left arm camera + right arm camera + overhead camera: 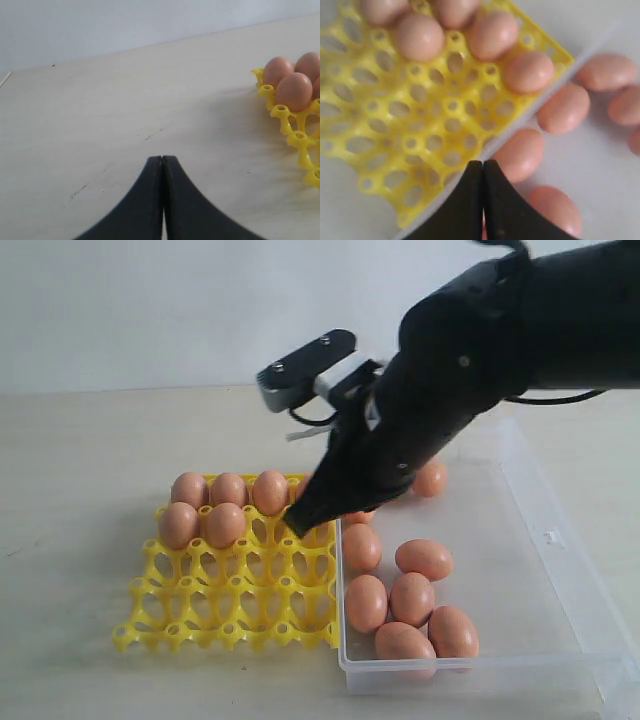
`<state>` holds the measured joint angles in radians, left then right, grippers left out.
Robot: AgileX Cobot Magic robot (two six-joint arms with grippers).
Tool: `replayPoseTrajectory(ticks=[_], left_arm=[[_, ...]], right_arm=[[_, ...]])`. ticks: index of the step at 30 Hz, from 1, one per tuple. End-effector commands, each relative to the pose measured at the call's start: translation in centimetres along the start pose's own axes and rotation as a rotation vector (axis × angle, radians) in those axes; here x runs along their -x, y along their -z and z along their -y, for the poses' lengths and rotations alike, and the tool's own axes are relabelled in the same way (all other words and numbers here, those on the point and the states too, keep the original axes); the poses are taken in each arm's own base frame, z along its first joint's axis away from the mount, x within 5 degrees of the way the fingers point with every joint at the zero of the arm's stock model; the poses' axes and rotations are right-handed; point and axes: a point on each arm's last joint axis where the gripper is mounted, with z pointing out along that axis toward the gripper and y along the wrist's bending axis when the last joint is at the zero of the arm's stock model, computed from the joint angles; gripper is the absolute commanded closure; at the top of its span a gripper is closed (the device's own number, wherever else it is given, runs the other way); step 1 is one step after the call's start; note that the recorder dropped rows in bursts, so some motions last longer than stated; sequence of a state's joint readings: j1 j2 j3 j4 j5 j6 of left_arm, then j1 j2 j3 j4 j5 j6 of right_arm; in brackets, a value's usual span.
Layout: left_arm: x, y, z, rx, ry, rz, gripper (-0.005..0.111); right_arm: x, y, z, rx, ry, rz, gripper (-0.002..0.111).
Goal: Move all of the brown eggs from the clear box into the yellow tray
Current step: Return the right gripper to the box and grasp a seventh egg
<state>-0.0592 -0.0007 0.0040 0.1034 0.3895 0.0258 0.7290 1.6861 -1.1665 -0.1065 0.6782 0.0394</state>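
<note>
The yellow tray (240,610) holds several brown eggs (228,488) in its two far rows. The clear box (545,510) stands right against it and holds several more brown eggs (411,598). My right gripper (297,525) is shut and empty, its tip well above the seam between the tray and the box's near wall. In the right wrist view the shut tips (482,163) hang over that wall, with tray eggs (527,71) on one side and box eggs (520,154) on the other. My left gripper (162,158) is shut and empty above bare table, away from the tray corner (300,140).
The pale table (80,570) runs bare to the left of the tray and behind it, up to a white wall. The right arm's black body (450,380) reaches over the box's far left part and hides an egg or two there.
</note>
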Motion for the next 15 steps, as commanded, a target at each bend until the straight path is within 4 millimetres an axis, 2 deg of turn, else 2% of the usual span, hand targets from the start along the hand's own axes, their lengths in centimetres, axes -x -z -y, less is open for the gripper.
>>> replayPoseTrajectory(ticks=[1,5,9,11,15], left_arm=[[0.2,0.0,0.0,0.001,0.007,0.012,0.107],[0.2,0.0,0.0,0.001,0.007,0.012,0.107],[0.2,0.0,0.0,0.001,0.007,0.012,0.107],[0.2,0.0,0.0,0.001,0.007,0.012,0.107],[0.2,0.0,0.0,0.001,0.007,0.012,0.107]], right_arm=[[-1.0,1.0,3.9,-0.057,-0.084,-0.08,0.105],[-1.8,-0.2,6.4,-0.081,-0.085,-0.139,0.085],[-2.2,-1.1,6.9,-0.095,0.008,-0.188,0.054],[-2.1,-1.3,6.9,-0.102,0.019,-0.172,0.047],[-1.6,-1.9,7.0,-0.102,0.075,-0.128,0.046]])
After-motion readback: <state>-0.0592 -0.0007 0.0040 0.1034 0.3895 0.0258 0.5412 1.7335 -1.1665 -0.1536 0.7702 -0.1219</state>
